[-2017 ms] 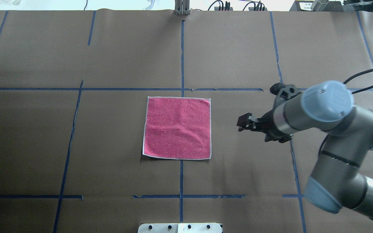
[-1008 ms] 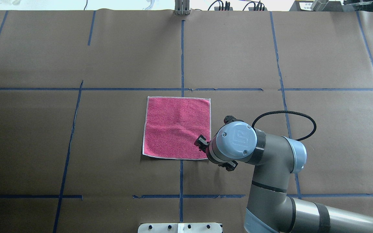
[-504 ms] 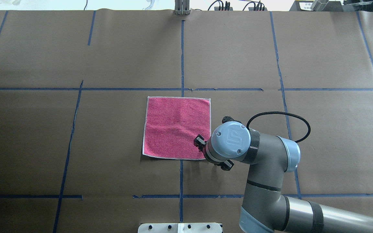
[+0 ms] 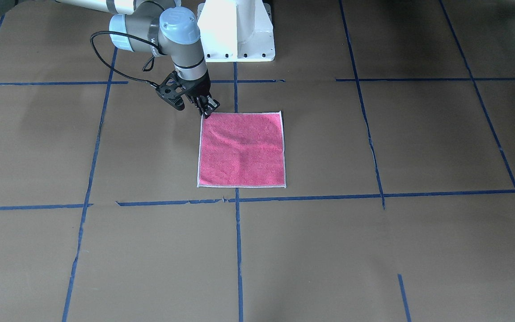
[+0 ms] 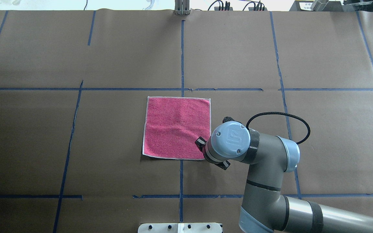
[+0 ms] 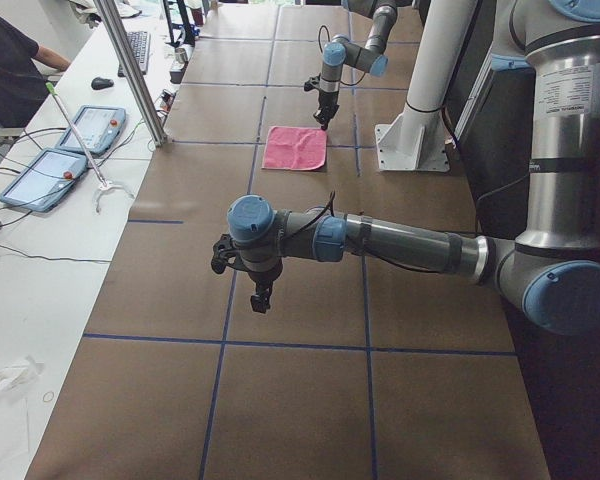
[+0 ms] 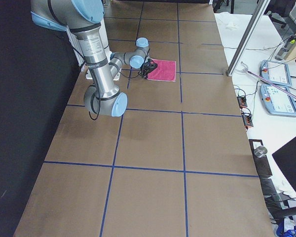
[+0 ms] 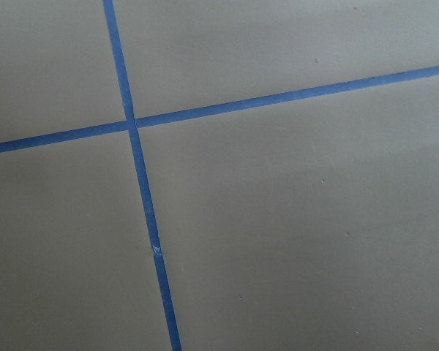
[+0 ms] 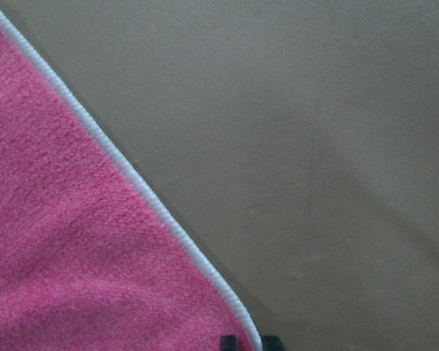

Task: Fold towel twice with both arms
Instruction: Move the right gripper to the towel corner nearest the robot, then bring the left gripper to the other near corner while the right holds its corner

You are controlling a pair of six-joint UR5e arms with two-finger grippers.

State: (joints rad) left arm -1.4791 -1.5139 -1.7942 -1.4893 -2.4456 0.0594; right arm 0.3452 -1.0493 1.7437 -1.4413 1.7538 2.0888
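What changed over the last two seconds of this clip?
The right arm swung in from the right side of the table, and the right gripper came down at the towel's corner nearest the robot on its right. Whether it has pinched the cloth cannot be told. The towel stayed flat, pink face up, in the same spot.
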